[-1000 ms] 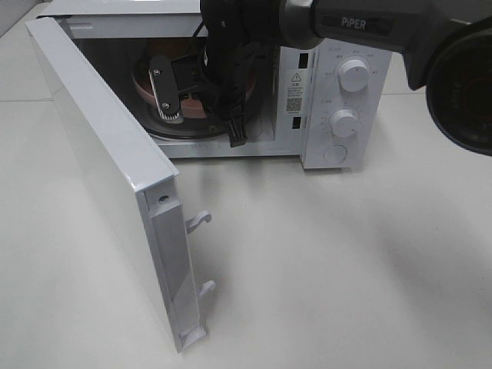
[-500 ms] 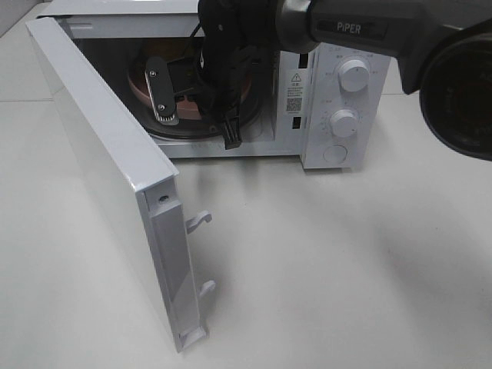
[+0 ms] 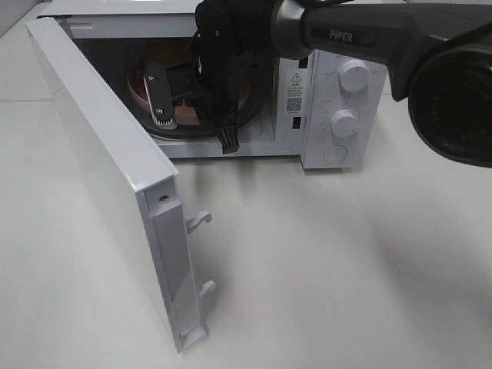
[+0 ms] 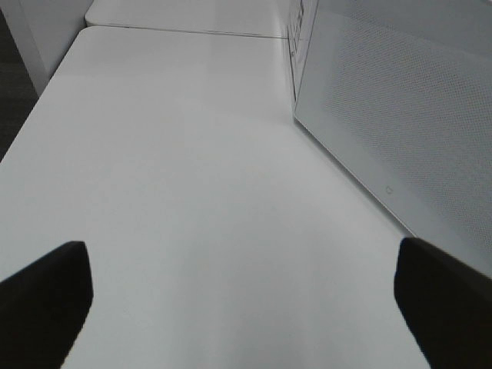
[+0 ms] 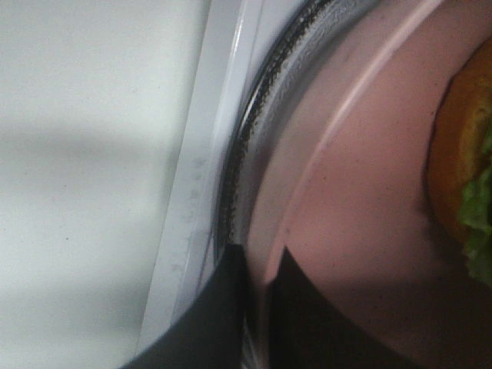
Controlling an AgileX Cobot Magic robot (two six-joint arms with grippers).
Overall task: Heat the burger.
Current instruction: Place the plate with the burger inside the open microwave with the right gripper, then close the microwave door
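The burger (image 5: 461,169), an orange-brown bun with green lettuce, lies on a pinkish-brown plate (image 5: 361,200) inside the white microwave (image 3: 338,92). My right gripper (image 5: 257,257) is shut on the near rim of that plate, which rests over the glass turntable (image 5: 254,115). In the high view the right arm reaches into the open cavity; its gripper (image 3: 163,114) sits over the plate (image 3: 138,94) and hides the burger. My left gripper (image 4: 246,307) is open and empty above the bare table, beside the outer face of the microwave door (image 4: 384,115).
The microwave door (image 3: 100,154) stands wide open, swung toward the front left, its latch hooks (image 3: 198,221) sticking out. Two white knobs (image 3: 353,75) sit on the control panel at the right. White table (image 3: 323,269) lies in front.
The right gripper and the plate have moved a little lower in the microwave and slightly left. The left gripper has stayed open.
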